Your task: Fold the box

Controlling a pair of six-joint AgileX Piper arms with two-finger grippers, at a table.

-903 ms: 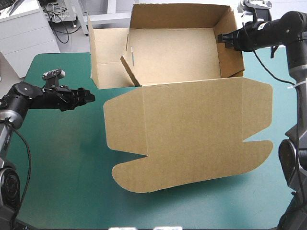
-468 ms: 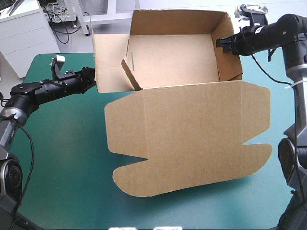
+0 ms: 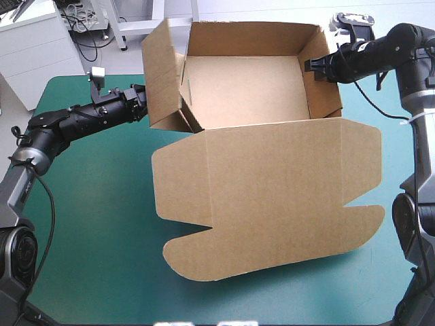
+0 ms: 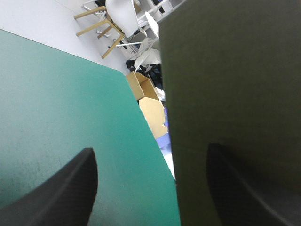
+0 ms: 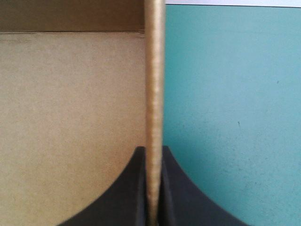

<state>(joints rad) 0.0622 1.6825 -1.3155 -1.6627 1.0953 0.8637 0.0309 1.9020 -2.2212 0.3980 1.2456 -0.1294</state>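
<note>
**Item: box [image 3: 248, 85], brown board, part-assembled.** It was located on the worktop [image 3: 88, 224], on the teal-green cover, toward the far edge. An open tray was formed, with the far wall [image 3: 251, 35] and the right wall [image 3: 326, 78] standing upright. The lid [image 3: 272, 197] stuck out in the air above the cover, extending from the tray's near edge toward the near side of the worktop, its two rounded tabs pointing out to the left and right. The left wall panel [image 3: 162, 75] was tilted up, not yet square with the tray. A small inner flap [image 3: 190, 114] was seen leaning at the tray's near left corner.

**Left pincer [image 3: 139, 103].** It was positioned against the outer face of the left wall panel. In the left wrist view the black fingers [image 4: 61, 188] were spread wide apart. One was set over the panel's face and the other over the bare cover, with the panel's edge between them. Nothing was gripped.

**Right pincer [image 3: 314, 68].** It was placed at the top edge of the right wall. In the right wrist view the black fingers [image 5: 124, 188] were all but closed, with the board's edge pinched between them. The tray's interior lay to one side and the cover to the other.

**Other.** Further brown board [image 4: 148, 101] was noted beyond the worktop's edge in the left wrist view.
</note>
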